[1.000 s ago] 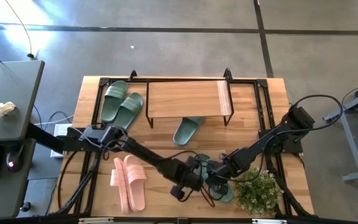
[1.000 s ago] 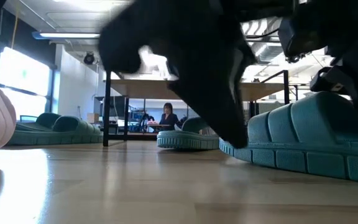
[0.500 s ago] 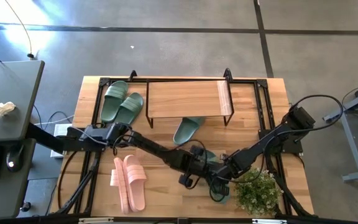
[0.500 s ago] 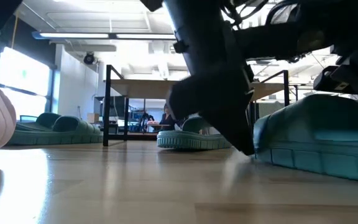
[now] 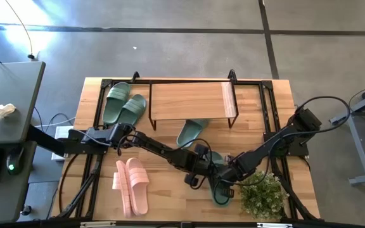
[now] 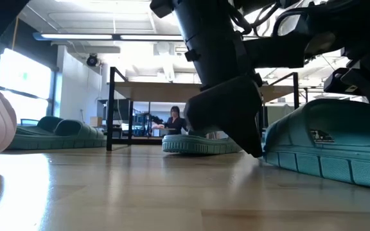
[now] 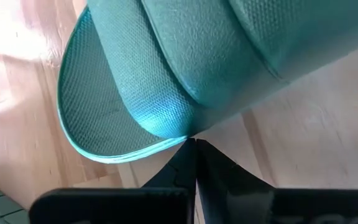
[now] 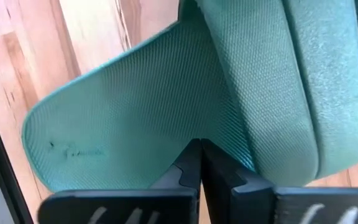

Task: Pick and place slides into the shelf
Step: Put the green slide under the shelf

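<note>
**Two arms meet over one green slide**

Left tool and right tool, both closed and empty, press against a sage-green slide on the tabletop, near the shelf.

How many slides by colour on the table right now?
Sage-green slides: 4 (pair left of the shelf, one partly under it, one by both arms)
Pale pink slides: 2 (pair at the front left)
Total: 6
</note>
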You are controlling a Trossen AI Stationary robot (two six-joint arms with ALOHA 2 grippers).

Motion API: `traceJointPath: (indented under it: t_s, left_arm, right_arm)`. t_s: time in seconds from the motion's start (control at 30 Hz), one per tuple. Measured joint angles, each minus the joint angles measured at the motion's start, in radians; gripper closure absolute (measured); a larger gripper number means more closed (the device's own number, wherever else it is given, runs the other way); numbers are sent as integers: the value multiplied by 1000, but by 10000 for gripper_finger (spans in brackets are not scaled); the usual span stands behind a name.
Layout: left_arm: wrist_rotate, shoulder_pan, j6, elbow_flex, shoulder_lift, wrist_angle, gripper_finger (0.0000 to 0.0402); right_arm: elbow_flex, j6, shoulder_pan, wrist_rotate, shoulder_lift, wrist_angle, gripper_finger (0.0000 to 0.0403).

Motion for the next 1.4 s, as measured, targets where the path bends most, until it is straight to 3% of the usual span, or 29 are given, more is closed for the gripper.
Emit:
traceJointPath:
  t_s: [0.37,0.63,1.1,1.4]
  left_arm:
    - [-21,2,11,-1,14,34,402]
    - [-47,9,-25,7,13,4,401]
    - [-44,-5,-39,7,-38,-84,401]
    - [-41,-37,-35,6,-115,-177,401]
  right_arm:
    - [0,-21,3,25,1,-19,403]
    - [5,14,37,121,-36,-21,403]
    - [6,8,59,129,-53,-10,403]
    - [6,1,127,91,-199,1,403]
